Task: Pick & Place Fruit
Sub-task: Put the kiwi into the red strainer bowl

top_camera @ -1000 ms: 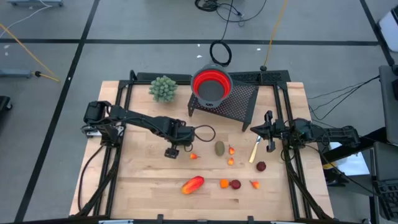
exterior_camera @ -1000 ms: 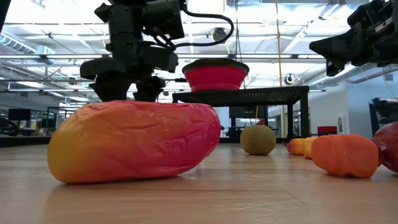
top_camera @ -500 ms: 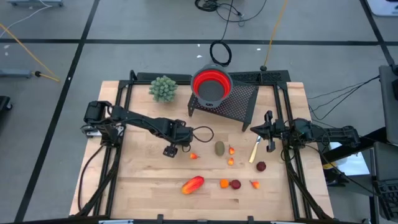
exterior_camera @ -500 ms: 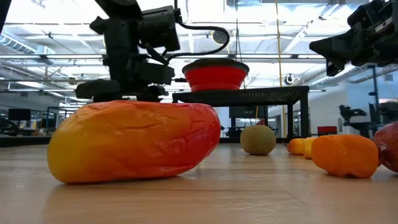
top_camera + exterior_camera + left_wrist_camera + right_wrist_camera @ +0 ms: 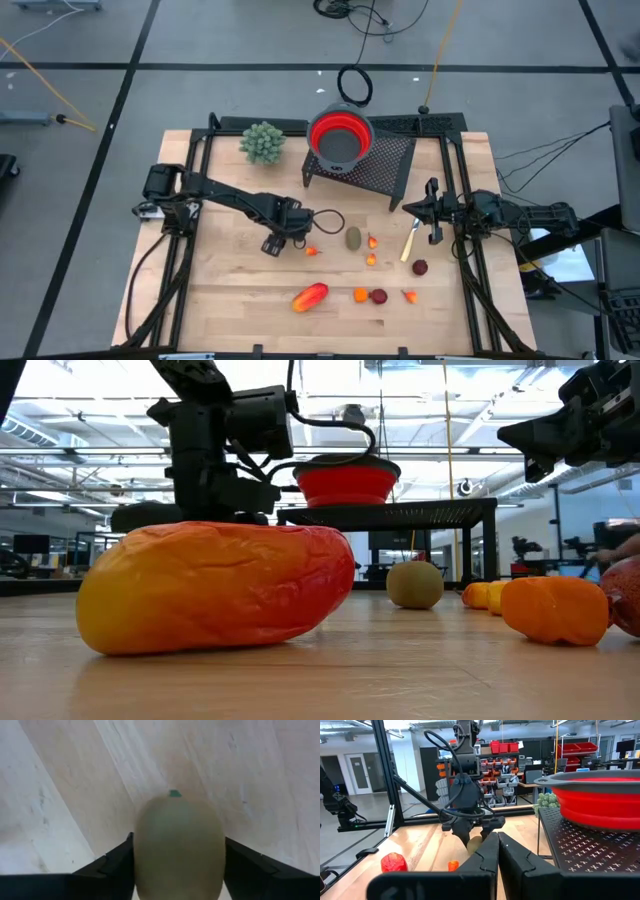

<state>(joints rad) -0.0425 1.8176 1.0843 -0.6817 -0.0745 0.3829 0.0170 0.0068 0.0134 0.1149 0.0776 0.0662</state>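
Note:
An olive-brown oval fruit (image 5: 179, 845) lies on the wooden table (image 5: 230, 290) with its green-tipped end away from the wrist. My left gripper (image 5: 179, 857) stands straight over it, a finger on each side; in the high view the gripper (image 5: 288, 226) hides it. The right wrist view shows the oval (image 5: 474, 845) under that gripper (image 5: 472, 831). A second olive oval (image 5: 353, 238) and a long red-orange piece (image 5: 310, 296) lie apart on the table. My right gripper (image 5: 497, 851) waits shut at the table's right edge (image 5: 428, 210). My left gripper has the olive-brown oval between its two fingers, which lie against its two long sides (image 5: 142, 855), across its width. The fingers come from above, pointing down. The oval rests on the table.
A red bowl (image 5: 340, 138) sits on a black mesh stand (image 5: 375, 168) at the far middle, with a green plant ball (image 5: 262, 142) to its left. Small orange, red and dark-red bits (image 5: 379, 296) and a pale stick (image 5: 409, 242) are scattered right of the left gripper.
My left gripper has sunk toward the table; in the low view its fingers have dropped out of sight behind the red-orange piece. It has also rolled a little about its own axis. No fruit has moved.

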